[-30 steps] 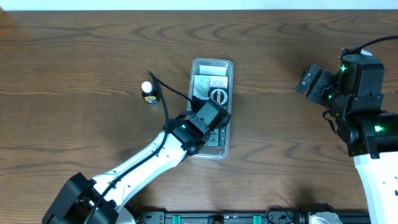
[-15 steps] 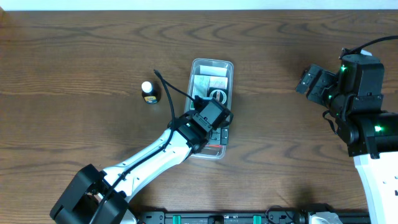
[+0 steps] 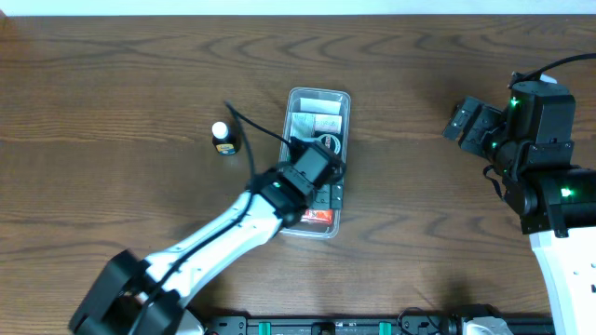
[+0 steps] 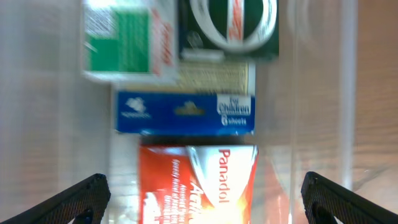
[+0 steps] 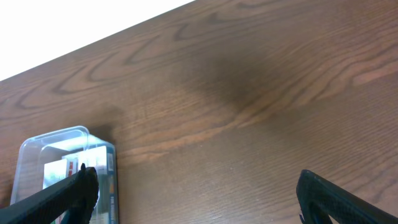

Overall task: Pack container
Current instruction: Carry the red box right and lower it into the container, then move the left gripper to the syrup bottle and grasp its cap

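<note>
Overhead: left gripper (image 3: 323, 193) above container (image 3: 318, 92)

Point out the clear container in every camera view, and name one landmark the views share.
Overhead: the container is at centre, partly under the left arm.
Left wrist: the container fills most of the frame, its clear wall at right.
Right wrist: the container is in the bottom-left corner.
Shared landmark: the wooden table beside it.

Clear container (image 5: 62, 140) at lower left on brown wooden table (image 5: 249, 93)
</note>
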